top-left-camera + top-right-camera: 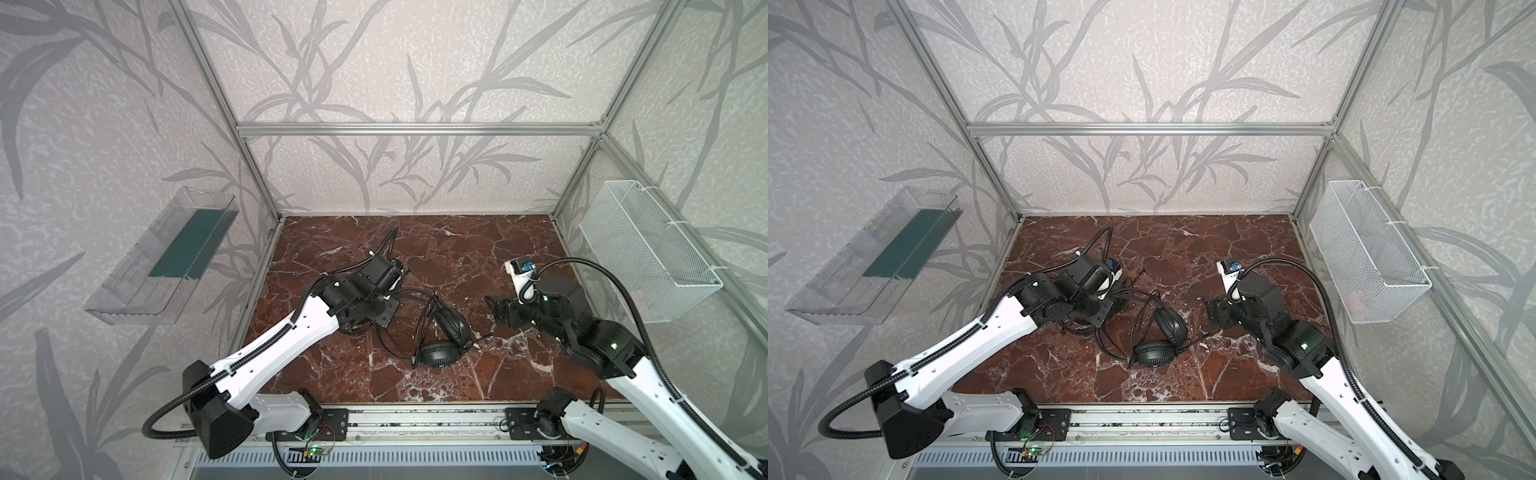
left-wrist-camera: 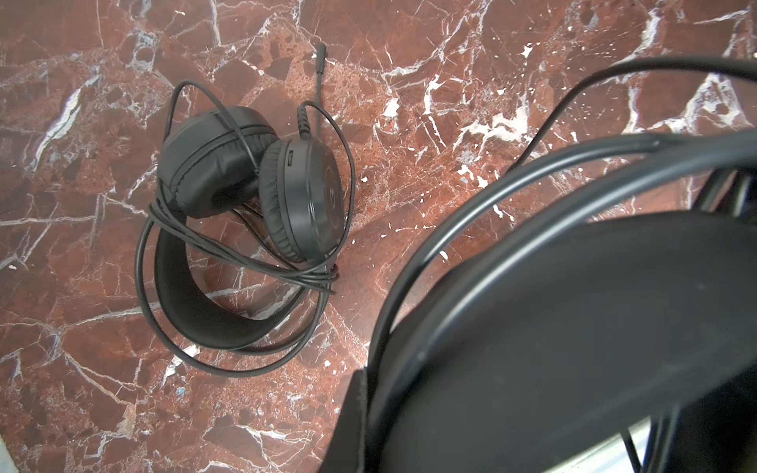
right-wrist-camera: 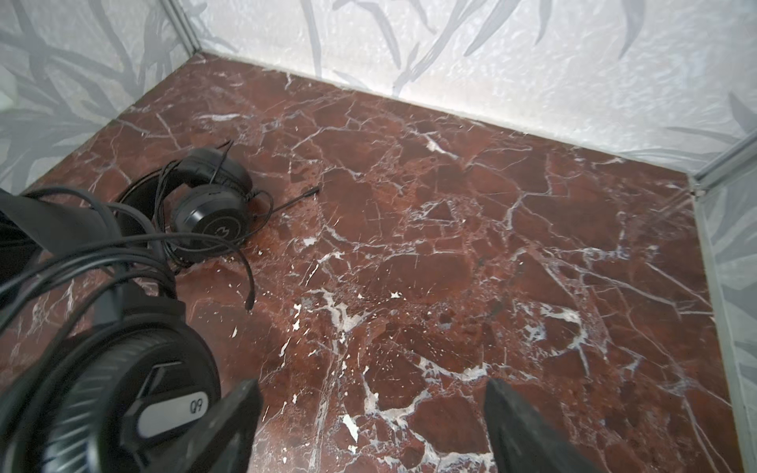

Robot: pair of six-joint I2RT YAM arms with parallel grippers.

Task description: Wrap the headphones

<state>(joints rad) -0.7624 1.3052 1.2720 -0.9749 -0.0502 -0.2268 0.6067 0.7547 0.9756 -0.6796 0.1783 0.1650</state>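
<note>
Pulling the wrong way is the big danger here. The Q9 headset (image 1: 438, 353) lies in the middle of the table (image 1: 478, 249), between the two hands in both top views. The left hand (image 1: 384, 318) is closed tight right by its headband (image 2: 573, 319), but I cannot see what it pinches. The right hand (image 3: 370, 393) is wide open with nothing in it. If the left hand lifts, the whole headset could swing or drop.

The second headset (image 2: 229, 164) sits mostly hidden under the left arm (image 1: 282, 345) in the top views, so that arm could bump it. Its wound cable (image 2: 303, 273) looks slack and could slip off. The loose cable (image 3: 248, 278) of the Q9 headset could snag on the other one, and its plug (image 3: 249, 304) could catch too.

A pale tag (image 3: 164, 417) reads "Q9". The round logo (image 3: 221, 231) is too small to read.
</note>
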